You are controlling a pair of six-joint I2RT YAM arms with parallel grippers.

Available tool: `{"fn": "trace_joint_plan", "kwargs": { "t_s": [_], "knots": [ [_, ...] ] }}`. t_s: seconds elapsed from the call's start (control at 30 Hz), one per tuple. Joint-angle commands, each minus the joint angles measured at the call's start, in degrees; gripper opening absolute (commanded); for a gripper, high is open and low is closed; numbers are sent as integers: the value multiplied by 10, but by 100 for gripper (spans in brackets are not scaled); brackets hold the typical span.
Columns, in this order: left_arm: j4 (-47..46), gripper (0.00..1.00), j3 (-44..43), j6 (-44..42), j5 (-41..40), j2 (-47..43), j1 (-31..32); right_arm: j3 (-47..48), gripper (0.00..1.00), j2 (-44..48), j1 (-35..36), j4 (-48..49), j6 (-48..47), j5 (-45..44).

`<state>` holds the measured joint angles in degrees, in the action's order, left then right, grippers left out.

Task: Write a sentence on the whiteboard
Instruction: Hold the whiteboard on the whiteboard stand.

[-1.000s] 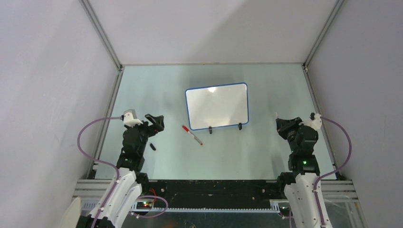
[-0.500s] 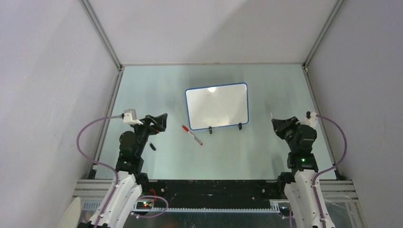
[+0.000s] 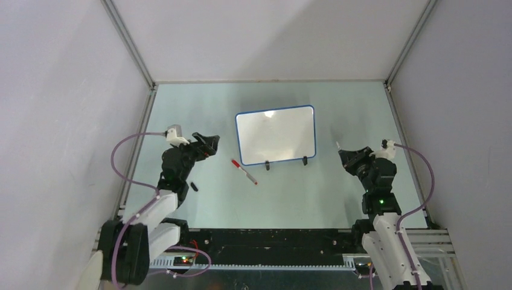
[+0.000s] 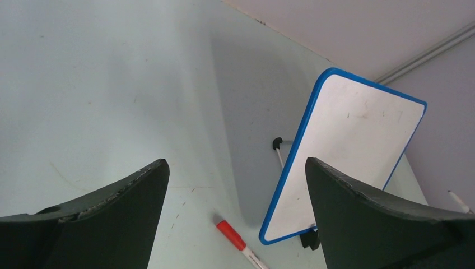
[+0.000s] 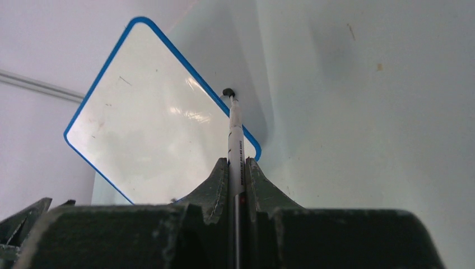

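Pale green table (image 3: 193, 109), grey walls (image 3: 272, 36), standing whiteboard (image 3: 276, 136)

A whiteboard (image 4: 353, 162) and a marker (image 4: 241, 246) on the bench (image 4: 84, 84)
The whiteboard has a blue rim and stands tilted on black feet (image 4: 309, 240), with only faint marks on it. The marker has a red cap and lies just beside its near corner. Two dark fingers (image 4: 106, 216) stand wide apart at the bottom.

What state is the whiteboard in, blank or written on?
Blank. The whiteboard shows only glare and faint specks in every view, no words.
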<state>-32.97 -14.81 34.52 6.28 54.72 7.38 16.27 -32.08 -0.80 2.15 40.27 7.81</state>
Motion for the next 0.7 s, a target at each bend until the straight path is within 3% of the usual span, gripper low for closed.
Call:
{"fn": "trace_joint_plan", "kwargs": {
  "t_s": [0.0, 0.13, 0.37, 0.47, 0.67],
  "knots": [
    [-188, 97, -18, -7, 38, 73, 2, 3, 0, -18, 31, 46, -6, -15],
    [-274, 96, -2, -9, 52, 118, 1, 3, 0, -18, 55, 49, -12, -30],
    [-228, 96, -28, -26, 30, 119, 8, 12, 0, -33, 94, 57, -25, -36],
    [-172, 96, -57, -9, -25, 111, 8, 13, 0, -26, 101, 52, -28, -46],
    [-170, 97, -110, -24, -59, 131, 8, 9, 0, -13, 114, 47, -28, -68]
  ]
}}
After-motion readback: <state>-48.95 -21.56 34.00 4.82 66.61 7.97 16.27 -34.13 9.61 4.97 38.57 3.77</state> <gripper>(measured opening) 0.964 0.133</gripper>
